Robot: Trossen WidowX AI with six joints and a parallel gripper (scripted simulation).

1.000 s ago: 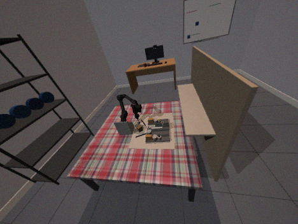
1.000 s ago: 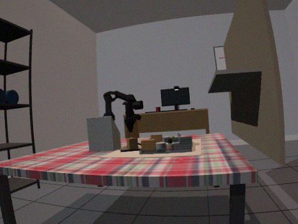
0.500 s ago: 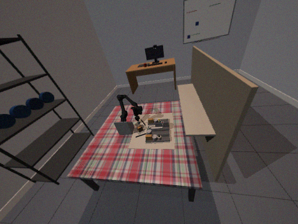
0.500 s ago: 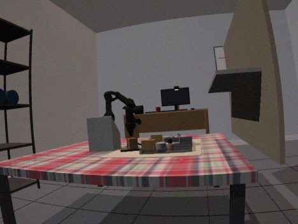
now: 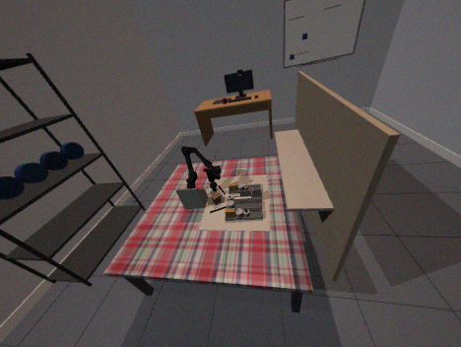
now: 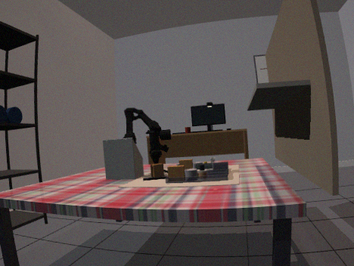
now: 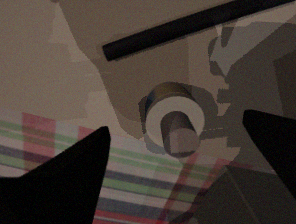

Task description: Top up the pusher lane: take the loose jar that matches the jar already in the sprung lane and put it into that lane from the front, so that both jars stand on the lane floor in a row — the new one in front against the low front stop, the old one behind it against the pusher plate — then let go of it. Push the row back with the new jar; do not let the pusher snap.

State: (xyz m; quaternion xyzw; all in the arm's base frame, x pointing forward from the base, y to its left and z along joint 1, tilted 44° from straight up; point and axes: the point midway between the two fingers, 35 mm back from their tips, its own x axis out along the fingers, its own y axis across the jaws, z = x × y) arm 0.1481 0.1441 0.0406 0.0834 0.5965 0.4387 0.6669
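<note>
My gripper [image 7: 176, 124] [image 6: 156, 162] points down at the left of the lane unit, open and empty. Between and below its fingertips in the wrist view stands a loose jar [image 7: 198, 120] with a pale ring-shaped top, a narrower grey knob and a brown and blue side. It is upright, and the fingers do not appear to touch it. The grey lane unit [image 5: 254, 203] [image 6: 220, 174] lies to the right of the gripper. Small round jars [image 5: 239, 212] [image 6: 191, 173] stand in its near lane. Which lane is sprung, and the pusher plate, are too small to tell.
A black bar [image 7: 190, 27] [image 5: 219, 209] lies on the beige mat [image 5: 212, 224]. A brown block [image 5: 216, 199] [image 6: 156, 171] stands close to the gripper. Brown blocks [image 5: 230, 213] [image 5: 232, 187] sit at the lane ends. A pale grey box [image 5: 192, 198] [image 6: 121, 159] stands at the left.
</note>
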